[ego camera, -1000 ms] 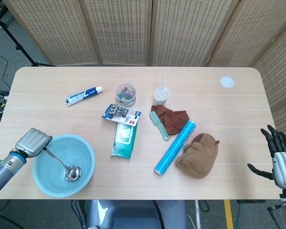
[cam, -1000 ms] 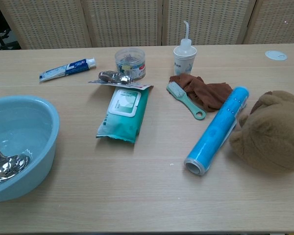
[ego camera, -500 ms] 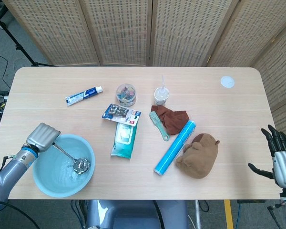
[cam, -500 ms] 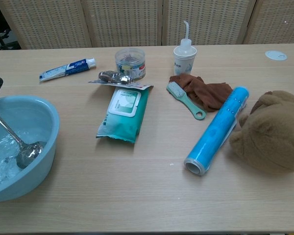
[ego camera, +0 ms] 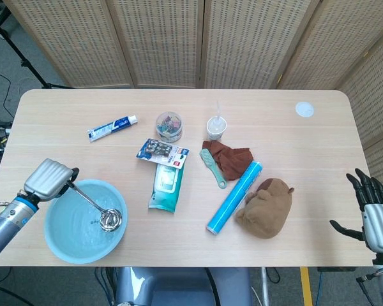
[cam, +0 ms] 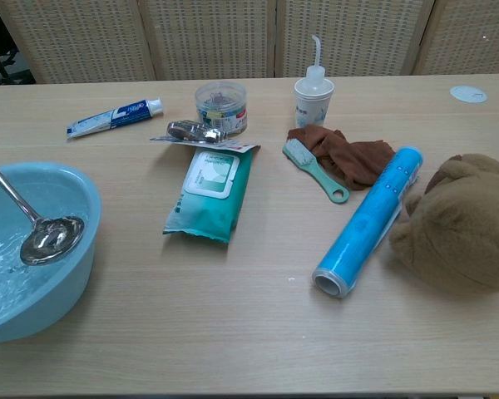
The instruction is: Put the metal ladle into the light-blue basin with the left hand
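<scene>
Already the metal ladle (ego camera: 96, 208) sits with its bowl inside the light-blue basin (ego camera: 64, 239), just above the rippled water, handle slanting up toward the rim. The left hand (ego camera: 48, 180) grips the handle's top, fingers curled around it, so release is not yet done. The right hand (ego camera: 372, 210) waits well apart at the table's edge, fingers spread, holding nothing. From the chest view the left hand is cut off; whether the ladle touches the basin cannot be told.

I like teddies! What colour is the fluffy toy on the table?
The toy is brown all over; the chest view shows it best.
</scene>
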